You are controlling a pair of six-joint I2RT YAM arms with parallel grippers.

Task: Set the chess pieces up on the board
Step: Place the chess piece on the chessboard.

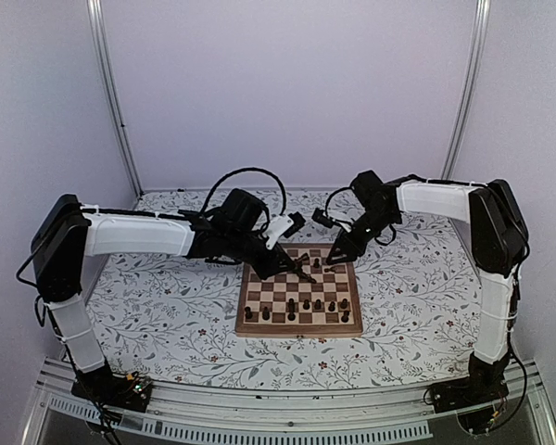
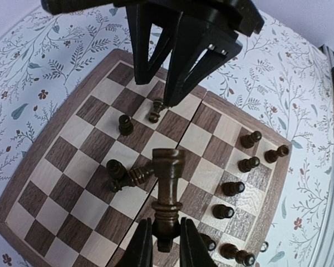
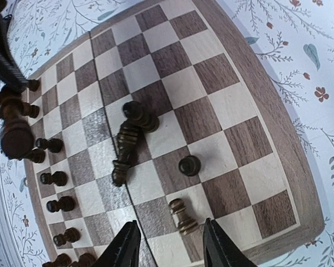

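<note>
"What is the room like?"
"Pale lilac walls [image 1: 287,83], with two shiny poles [image 1: 112,93] in the corners."
"And the table [image 1: 167,315]?"
"White with leaves, maybe little flowers. There's a metal rail [image 1: 259,408] in front."

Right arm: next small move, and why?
Probably lower the right gripper. Its jaws stand open above a small dark turned-wood pawn on the checkered wooden chessboard, with both fingers well clear of it. Any sideways slide at this height would pass over it.

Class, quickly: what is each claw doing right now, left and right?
Left claw: closed on a tall dark chess piece.
Right claw: open above a small piece, not gripping it.
</note>
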